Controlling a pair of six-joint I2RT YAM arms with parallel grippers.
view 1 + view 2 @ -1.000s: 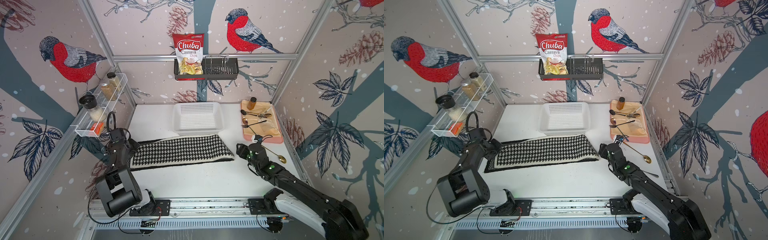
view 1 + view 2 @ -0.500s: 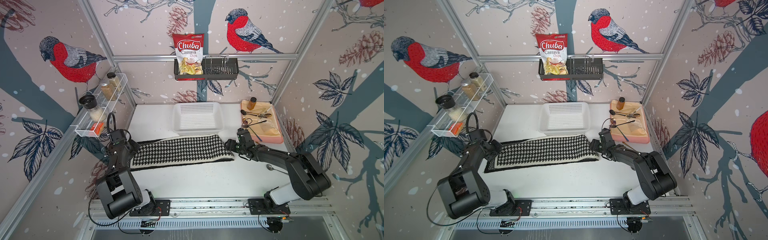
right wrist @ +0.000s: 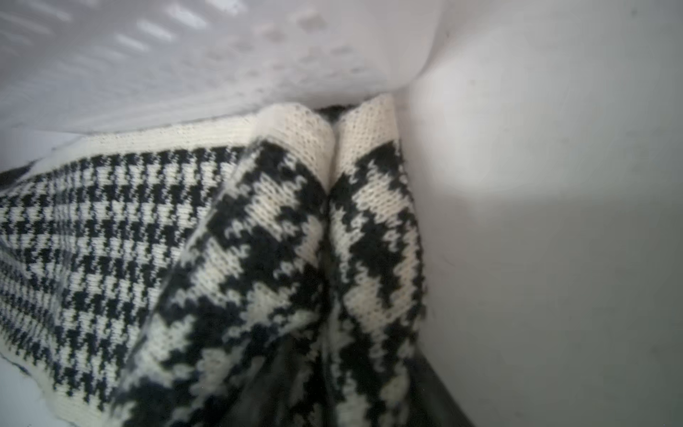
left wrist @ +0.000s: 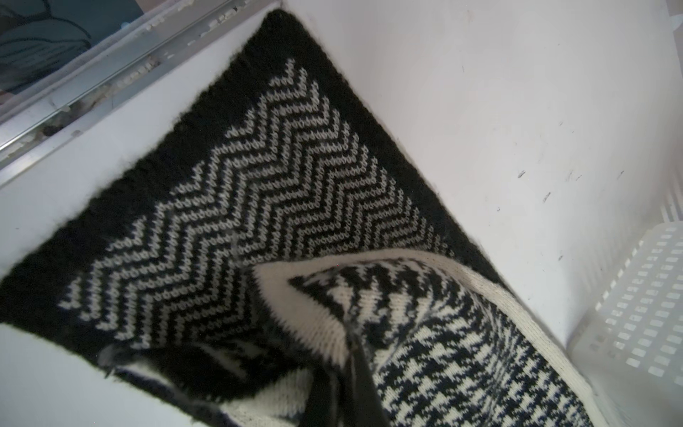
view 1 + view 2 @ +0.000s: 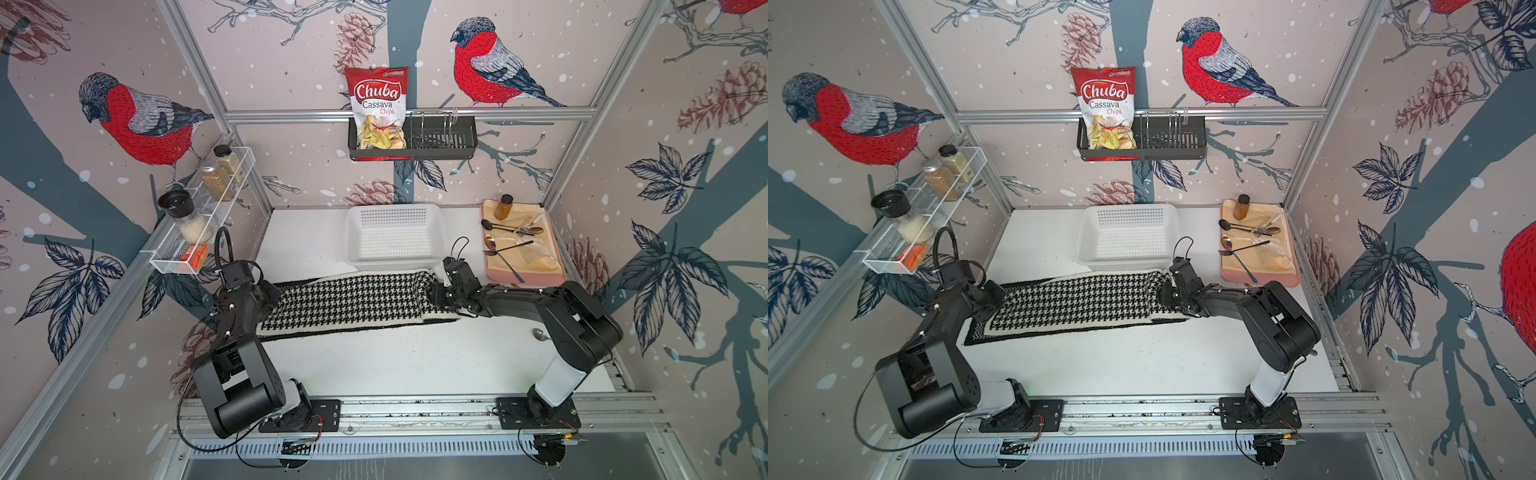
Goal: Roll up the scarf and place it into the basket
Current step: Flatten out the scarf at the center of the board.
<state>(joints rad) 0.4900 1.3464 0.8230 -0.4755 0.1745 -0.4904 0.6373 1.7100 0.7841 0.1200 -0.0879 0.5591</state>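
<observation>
White tabletop (image 5: 395,357): I see left claw (image 5: 271,293) and right claw (image 5: 432,291) each pinching a scarf (image 5: 345,303) end, near the basket (image 5: 394,207).

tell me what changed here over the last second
The right gripper swung in from just right of the scarf to its right end and closed on it, bunching the cloth there. The left gripper stayed shut on the scarf at its left end. The basket did not move.

Overhead stereo pair; wrist cameras near scarf (image 4: 258,185)
</observation>
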